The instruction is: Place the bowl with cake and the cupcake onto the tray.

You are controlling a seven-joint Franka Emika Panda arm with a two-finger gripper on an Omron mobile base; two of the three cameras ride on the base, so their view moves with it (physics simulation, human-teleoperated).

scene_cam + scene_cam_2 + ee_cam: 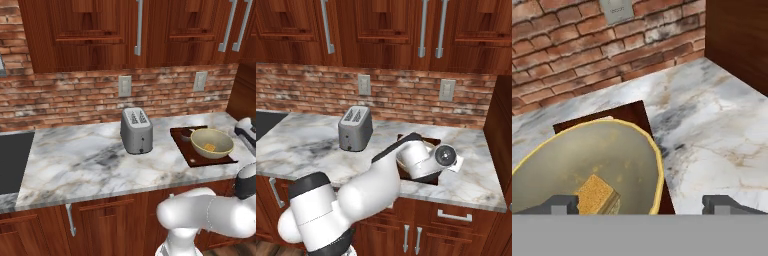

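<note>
The olive-tan bowl [212,142] sits on the dark reddish-brown tray [184,151] at the counter's right end, with the orange-yellow cake [209,147] inside it. A small dark cupcake [186,133] rests on the tray's back left corner, beside the bowl. In the hand view my gripper [641,204] is open and wide, just above the bowl [587,155]. One fingertip is over the bowl near the cake [596,192], the other is out over the counter, and the rim lies between them untouched. In the right base view my arm covers most of the bowl and tray [406,137].
A grey toaster [136,130] stands on the marble counter [85,160] left of the tray. A black cooktop [12,155] lies at the far left. A dark wood side panel [737,40] rises to the right, and a brick wall with outlets [124,86] runs behind.
</note>
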